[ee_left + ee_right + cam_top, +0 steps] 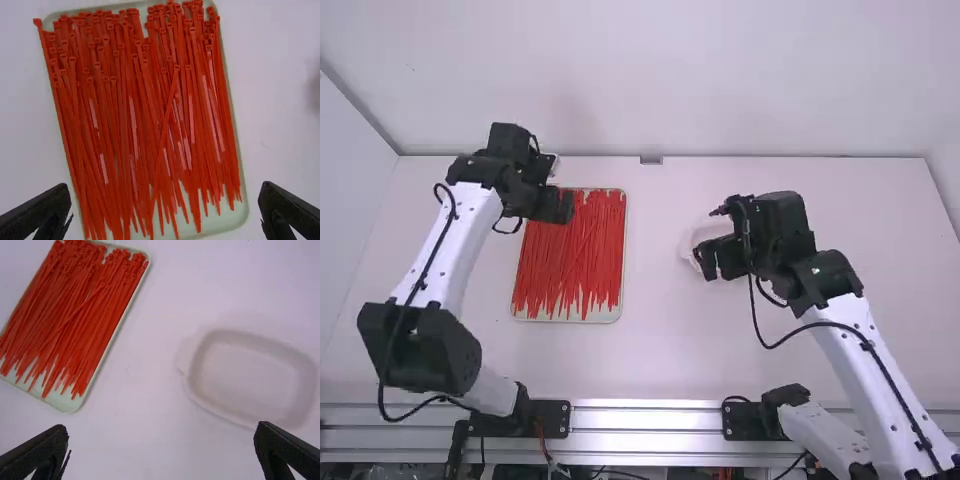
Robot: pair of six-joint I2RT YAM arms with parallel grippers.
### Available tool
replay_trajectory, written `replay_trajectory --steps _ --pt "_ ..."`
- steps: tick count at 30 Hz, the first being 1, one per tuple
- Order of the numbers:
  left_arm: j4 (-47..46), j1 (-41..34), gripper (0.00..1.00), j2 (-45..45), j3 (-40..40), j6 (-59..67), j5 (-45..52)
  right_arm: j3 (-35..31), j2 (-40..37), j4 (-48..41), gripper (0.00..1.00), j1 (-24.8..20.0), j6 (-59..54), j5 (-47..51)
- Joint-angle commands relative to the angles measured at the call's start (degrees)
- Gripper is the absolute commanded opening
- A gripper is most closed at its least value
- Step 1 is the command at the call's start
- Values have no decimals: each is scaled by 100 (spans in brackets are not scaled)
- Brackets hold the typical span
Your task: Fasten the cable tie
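Note:
A heap of red cable ties [572, 255] [145, 125] [70, 315] lies lengthwise on a pale flat tray [617, 315] [235, 217] [65, 402] left of the table's middle. My left gripper [552, 203] [165, 217] hangs over the tray's far end, open, with nothing between its fingers. My right gripper [715, 258] [162, 455] hovers open above a white dish [696, 248] [250, 377] right of the middle; the dish holds nothing.
The white table [670, 330] has bare room between tray and dish and along the front. A wall runs along the far edge, with a small grey fitting [651, 159] at its middle.

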Motion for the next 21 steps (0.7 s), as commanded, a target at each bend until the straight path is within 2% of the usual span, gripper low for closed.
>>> replay_trajectory --steps 1,6,13,18,19,21 --pt "11 -50 100 295 310 243 94 157 197 31 100 -136 -26 -348" --pt "271 -63 100 785 562 212 79 155 356 22 99 -260 -26 -487" --pt "903 -227 97 1349 610 212 72 155 411 28 99 -109 -26 -474" --pt "1475 -273 89 1818 608 52 11 155 407 -7 99 -13 -22 -437" --pt "1604 -260 82 1954 608 59 11 155 407 -28 99 -24 -24 -466" --pt "1714 -286 78 2063 601 28 11 155 409 -46 99 -35 -20 -476"
